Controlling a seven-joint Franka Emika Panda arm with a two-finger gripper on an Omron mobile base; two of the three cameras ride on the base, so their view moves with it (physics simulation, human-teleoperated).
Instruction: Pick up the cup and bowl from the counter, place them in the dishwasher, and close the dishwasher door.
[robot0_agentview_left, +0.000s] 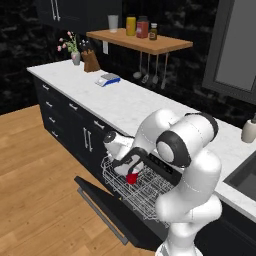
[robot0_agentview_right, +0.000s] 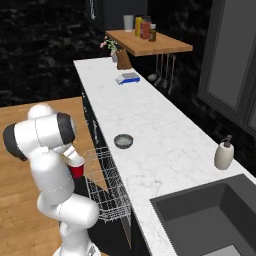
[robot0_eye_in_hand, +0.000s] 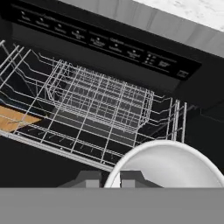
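table (robot0_agentview_right: 165, 145): white marble top over black cabinets | dishwasher (robot0_agentview_left: 165, 167): door (robot0_agentview_left: 107, 205) dropped open, white wire rack (robot0_agentview_left: 132, 190) pulled out | bowl (robot0_agentview_right: 123, 141): grey, upright on table near its front edge | cup (robot0_agentview_right: 76, 167): red, over rack | fingers (robot0_agentview_left: 131, 172): clenched on cup's rim

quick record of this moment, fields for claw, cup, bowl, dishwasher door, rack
claw: shut on the cup, held over the rack
cup: red cup, white rim, in the claw above the wire rack, not yet released
bowl: grey bowl on the counter near its front edge, upright, untouched
dishwasher door: dropped open
rack: white wire rack pulled out over the door, nothing seen in it
done so far: neither item placed, door not closed
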